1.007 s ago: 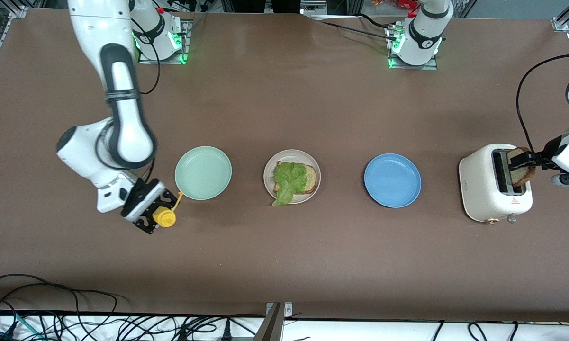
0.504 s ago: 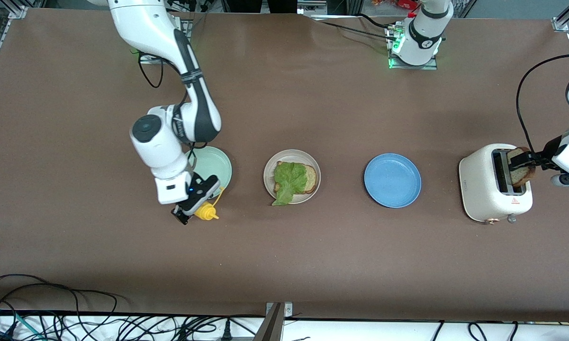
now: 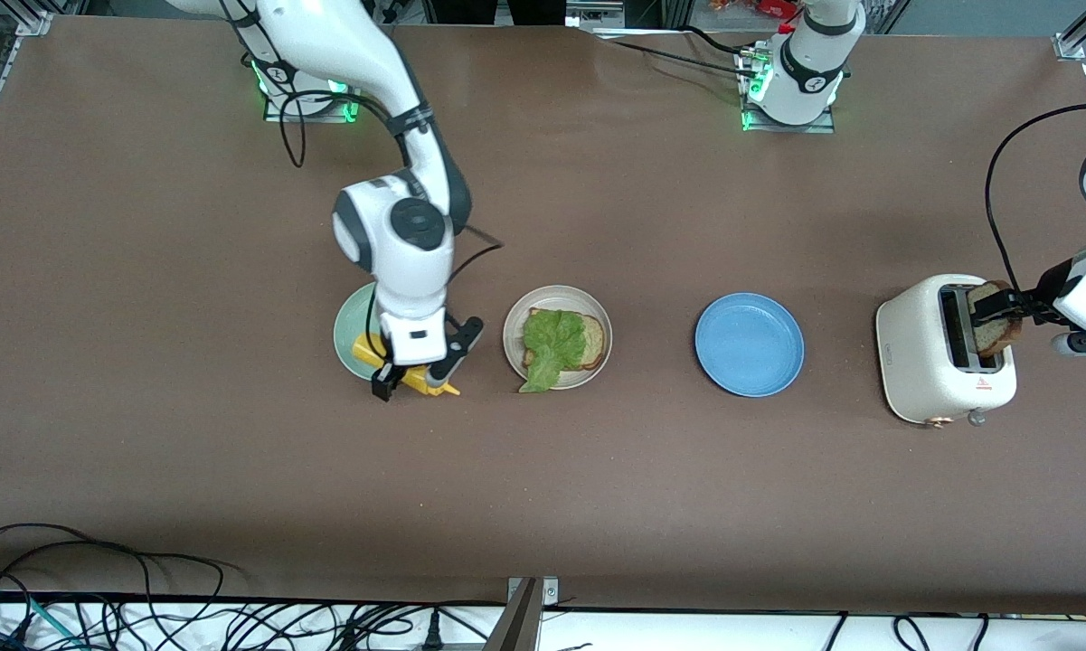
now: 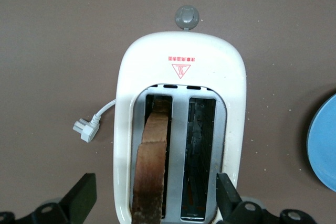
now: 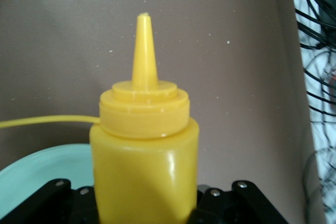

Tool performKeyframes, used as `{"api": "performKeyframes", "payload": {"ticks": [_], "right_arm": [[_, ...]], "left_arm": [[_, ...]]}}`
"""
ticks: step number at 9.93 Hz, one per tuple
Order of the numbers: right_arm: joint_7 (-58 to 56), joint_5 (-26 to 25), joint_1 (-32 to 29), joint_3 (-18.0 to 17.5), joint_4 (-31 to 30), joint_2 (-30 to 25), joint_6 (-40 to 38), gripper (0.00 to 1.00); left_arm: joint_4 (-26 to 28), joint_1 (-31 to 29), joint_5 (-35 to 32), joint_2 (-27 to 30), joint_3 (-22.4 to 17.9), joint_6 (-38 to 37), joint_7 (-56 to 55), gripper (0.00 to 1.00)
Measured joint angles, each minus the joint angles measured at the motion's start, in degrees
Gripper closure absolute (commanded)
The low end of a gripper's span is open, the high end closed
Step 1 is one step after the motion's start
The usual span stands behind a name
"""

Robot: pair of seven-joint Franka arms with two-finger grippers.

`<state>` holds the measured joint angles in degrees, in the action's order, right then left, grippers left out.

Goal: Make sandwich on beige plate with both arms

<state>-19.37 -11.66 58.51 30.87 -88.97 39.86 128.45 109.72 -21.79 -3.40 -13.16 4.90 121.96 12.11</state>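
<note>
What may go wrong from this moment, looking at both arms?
The right claw holds the yellow bottle tipped sideways over the green plate's edge; sauce might spill before reaching the lettuce. The left claw is open around the bread slice in the toaster; it might snag when lifted.

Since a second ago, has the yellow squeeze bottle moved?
Yes. The yellow squeeze bottle, held by the right gripper, has moved over the mint-green plate's edge toward the beige plate.
</note>
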Motion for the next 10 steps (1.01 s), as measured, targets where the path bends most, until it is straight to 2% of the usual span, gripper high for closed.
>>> {"api": "performKeyframes", "payload": {"ticks": [1, 3, 7, 10], "right_arm": [[3.16, -2.36, 2.23, 0.07, 3.24, 1.21, -5.99, 1.00], [10.72, -7.83, 6.22, 0.17, 6.55, 4.09, -12.92, 1.00], [24.34, -17.42, 11.93, 0.34, 7.14, 10.07, -16.54, 1.00], [28.34, -18.71, 13.39, 0.45, 7.40, 11.92, -17.72, 1.00]], "left_arm": [[0.00, -0.01, 0.00, -0.01, 0.01, 0.00, 0.00, 0.00], [0.00, -0.02, 0.00, -0.10, 0.02, -0.01, 0.00, 0.00], [0.02, -0.04, 0.00, -0.17, 0.03, -0.02, 0.00, 0.00], [0.03, -0.05, 0.00, -0.20, 0.03, -0.02, 0.00, 0.00]]}}
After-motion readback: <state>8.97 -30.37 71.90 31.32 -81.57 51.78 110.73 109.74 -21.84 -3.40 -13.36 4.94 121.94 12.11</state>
